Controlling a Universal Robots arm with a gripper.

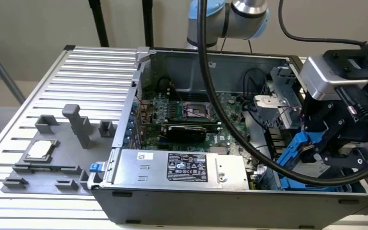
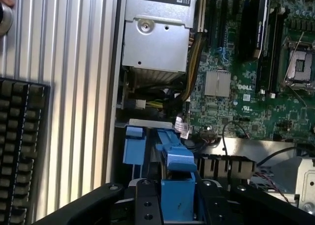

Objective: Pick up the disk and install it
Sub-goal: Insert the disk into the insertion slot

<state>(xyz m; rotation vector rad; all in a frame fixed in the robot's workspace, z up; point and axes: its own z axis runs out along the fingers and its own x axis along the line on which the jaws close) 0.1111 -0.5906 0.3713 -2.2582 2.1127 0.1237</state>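
We have the disk (image 1: 296,160) picked up. At the lower right of the exterior view the gripper (image 1: 325,151) clamps its fingers on the blue carrier, low inside the open computer case (image 1: 235,201). We judge that seating it remains. The case sits on a ribbed metal table (image 1: 94,67), with a beige wall (image 1: 37,24) behind.

The disk (image 2: 174,158) shows the bright blue of its plastic carrier frame, set against the matte black metal gripper (image 2: 177,203). The flat circuit board (image 1: 190,115) inside the dull grey steel computer case (image 1: 235,206) is dark green, dotted with black slots and silver sockets. The rectangular metal power-supply box (image 1: 171,167) is silver, with a black label (image 1: 187,166) printed in white. The ribbed aluminium table (image 1: 75,67) is pale grey in parallel stripes. The moulded plastic fixture block (image 1: 56,165) is darker grey.
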